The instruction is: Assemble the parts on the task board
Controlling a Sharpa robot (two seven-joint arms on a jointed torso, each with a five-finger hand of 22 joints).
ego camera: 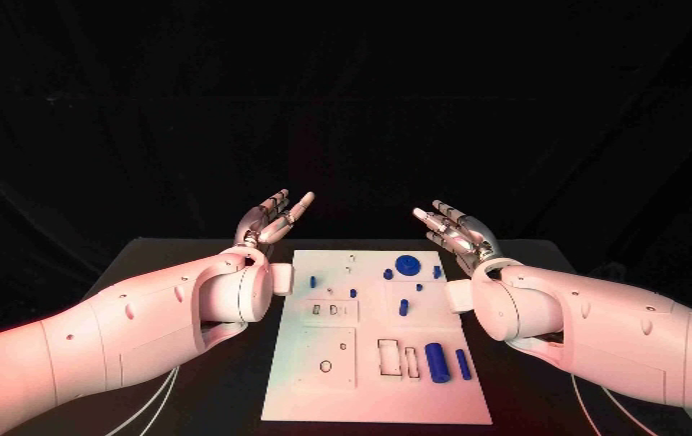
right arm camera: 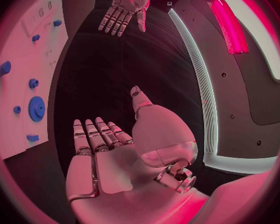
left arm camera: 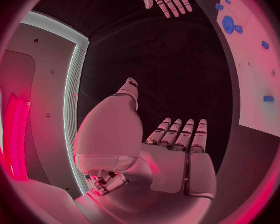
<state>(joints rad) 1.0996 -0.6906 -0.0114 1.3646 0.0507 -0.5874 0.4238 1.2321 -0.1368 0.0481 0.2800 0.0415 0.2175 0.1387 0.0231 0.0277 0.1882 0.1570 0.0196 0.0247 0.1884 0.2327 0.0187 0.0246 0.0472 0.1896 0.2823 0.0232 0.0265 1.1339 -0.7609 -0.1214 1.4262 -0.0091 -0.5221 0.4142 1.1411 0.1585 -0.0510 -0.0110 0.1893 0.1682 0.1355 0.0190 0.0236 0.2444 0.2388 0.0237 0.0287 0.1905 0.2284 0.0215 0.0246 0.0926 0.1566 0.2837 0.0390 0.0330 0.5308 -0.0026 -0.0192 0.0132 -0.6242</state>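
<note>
Lying between both raised hands: task board [ego camera: 378, 356]

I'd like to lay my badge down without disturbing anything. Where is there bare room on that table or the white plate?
The task board is bare along its near left corner. Black table shows free on both sides of it, though the arms hang over those strips. The board's right half is crowded: blue parts near the front and a round blue part farther back. Both the left hand and right hand hover past the far edge.
</note>
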